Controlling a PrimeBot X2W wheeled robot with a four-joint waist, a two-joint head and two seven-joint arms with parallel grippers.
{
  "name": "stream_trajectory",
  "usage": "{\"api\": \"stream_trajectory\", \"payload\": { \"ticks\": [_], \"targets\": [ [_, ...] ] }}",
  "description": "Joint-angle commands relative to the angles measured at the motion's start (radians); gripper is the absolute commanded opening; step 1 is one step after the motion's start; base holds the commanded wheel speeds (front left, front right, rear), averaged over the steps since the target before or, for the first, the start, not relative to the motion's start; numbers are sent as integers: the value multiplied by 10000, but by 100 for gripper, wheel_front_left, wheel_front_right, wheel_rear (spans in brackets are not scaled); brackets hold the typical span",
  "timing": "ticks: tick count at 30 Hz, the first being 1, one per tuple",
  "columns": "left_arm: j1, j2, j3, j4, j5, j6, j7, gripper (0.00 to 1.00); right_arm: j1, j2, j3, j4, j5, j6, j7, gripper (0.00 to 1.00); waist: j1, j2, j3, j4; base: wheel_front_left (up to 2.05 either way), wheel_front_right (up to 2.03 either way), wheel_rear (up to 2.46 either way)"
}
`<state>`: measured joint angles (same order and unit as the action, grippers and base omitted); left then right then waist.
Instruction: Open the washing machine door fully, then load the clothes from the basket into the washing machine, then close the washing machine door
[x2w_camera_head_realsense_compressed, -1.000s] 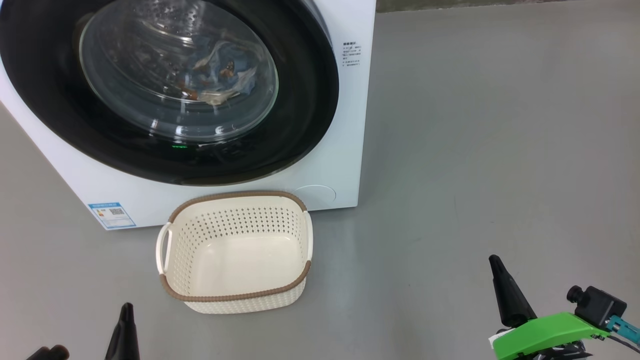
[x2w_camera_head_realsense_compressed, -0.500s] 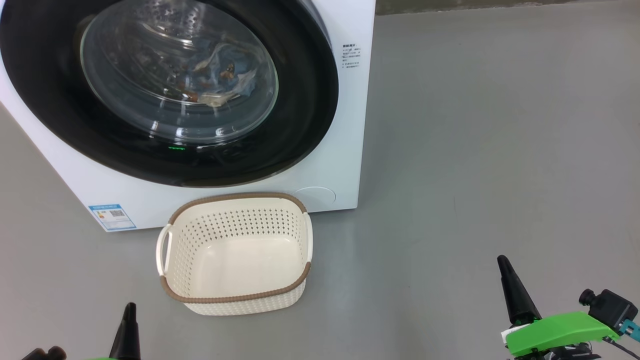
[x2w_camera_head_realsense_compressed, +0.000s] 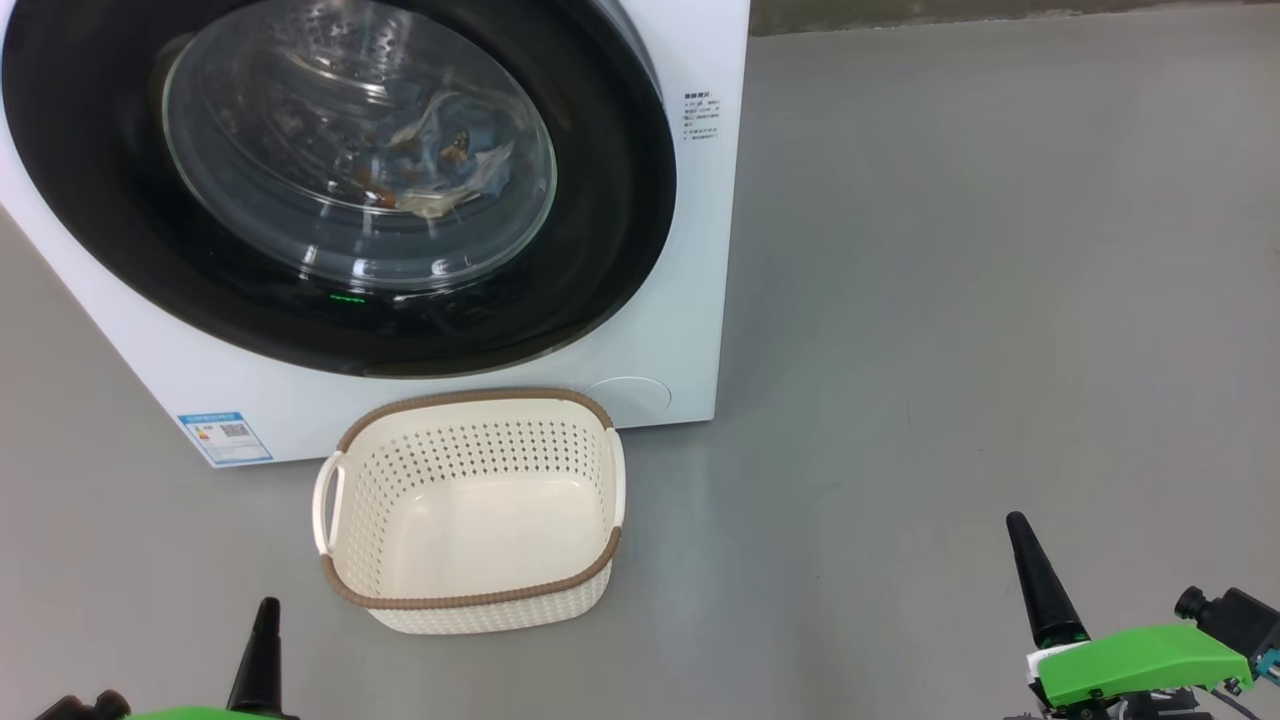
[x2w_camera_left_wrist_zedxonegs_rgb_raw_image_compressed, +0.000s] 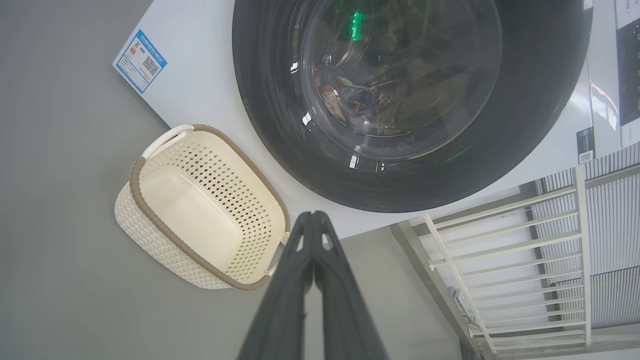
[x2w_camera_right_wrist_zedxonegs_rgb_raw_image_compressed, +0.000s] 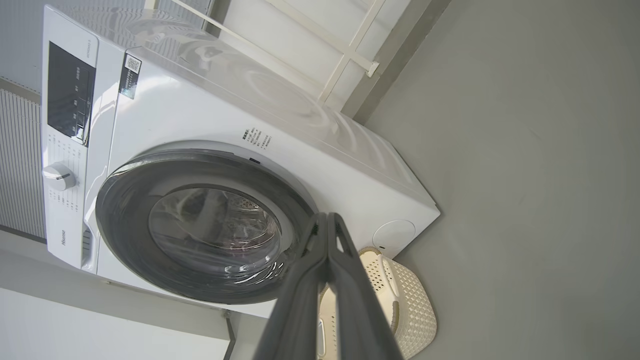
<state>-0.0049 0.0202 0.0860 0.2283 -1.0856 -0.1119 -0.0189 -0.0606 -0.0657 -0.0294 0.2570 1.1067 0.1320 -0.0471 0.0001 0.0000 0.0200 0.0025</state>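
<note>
washing machine door (x2w_camera_head_realsense_compressed: 620, 200) top cropped, sticker (x2w_camera_head_realsense_compressed: 224, 436) unreadable

Both claws barely moved (head camera tilted slightly).

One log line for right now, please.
washing machine door: shut | clothes: inside, behind glass | basket: empty | left claw: shut, empty | right claw: shut, empty

A smooth, matt grey floor (x2w_camera_head_realsense_compressed: 950, 250) spreads wide under even, soft light, marked only by faint scuffs and pale shadows. Along its far edge runs a darker grey skirting band (x2w_camera_right_wrist_zedxonegs_rgb_raw_image_compressed: 395, 60), which meets a white wall (x2w_camera_right_wrist_zedxonegs_rgb_raw_image_compressed: 280, 30). Against that wall stands a white frame of slim bars (x2w_camera_left_wrist_zedxonegs_rgb_raw_image_compressed: 505, 248), and beside it a pale panel of fine ribs (x2w_camera_left_wrist_zedxonegs_rgb_raw_image_compressed: 612, 210)
</note>
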Motion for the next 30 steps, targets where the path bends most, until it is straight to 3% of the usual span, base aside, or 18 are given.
{"api": "stream_trajectory", "payload": {
  "ticks": [1, 30],
  "targets": [
    [-498, 208, 209, -173, -329, -89, 75, 0, -358, -97, 70, -218, 383, -8, 84, 0, -1, 0, -6, -1, 0, 0, 0],
    [-861, 271, 258, 61, -3661, -156, 924, 0, -417, -76, -343, -165, 3709, -12, 950, 0, -1, 0, -117, -17, 0, 0, 0]
  ]
}}
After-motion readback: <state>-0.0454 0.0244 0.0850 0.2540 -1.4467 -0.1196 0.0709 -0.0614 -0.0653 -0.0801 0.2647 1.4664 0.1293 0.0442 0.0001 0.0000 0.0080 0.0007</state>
